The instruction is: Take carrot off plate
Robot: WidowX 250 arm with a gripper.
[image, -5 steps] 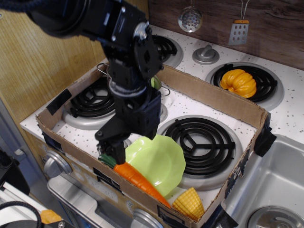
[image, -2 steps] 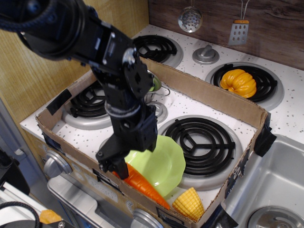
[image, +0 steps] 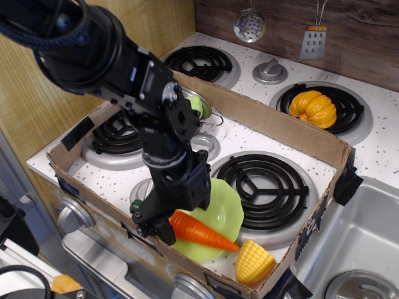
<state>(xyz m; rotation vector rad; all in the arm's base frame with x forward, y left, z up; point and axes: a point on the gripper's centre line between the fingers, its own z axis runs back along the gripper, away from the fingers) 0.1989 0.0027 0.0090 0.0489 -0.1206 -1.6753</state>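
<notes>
Swung sideways since before, tapered orange carrot (image: 201, 231) crosses plate (image: 227, 205); end effector (image: 156, 225) clamps its top.

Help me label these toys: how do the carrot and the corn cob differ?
The carrot is long, smooth, orange and tapers to a point; the corn cob is short, stubby, yellow and ridged. The carrot lies across the plate with its thick end at the claw; the corn lies off the plate, by the cardboard wall. Both are toy vegetables near the front edge.

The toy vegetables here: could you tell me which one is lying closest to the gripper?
The orange carrot, lying across the plate right at the gripper. The corn cob is farther right; the pumpkin sits outside the box.
</notes>
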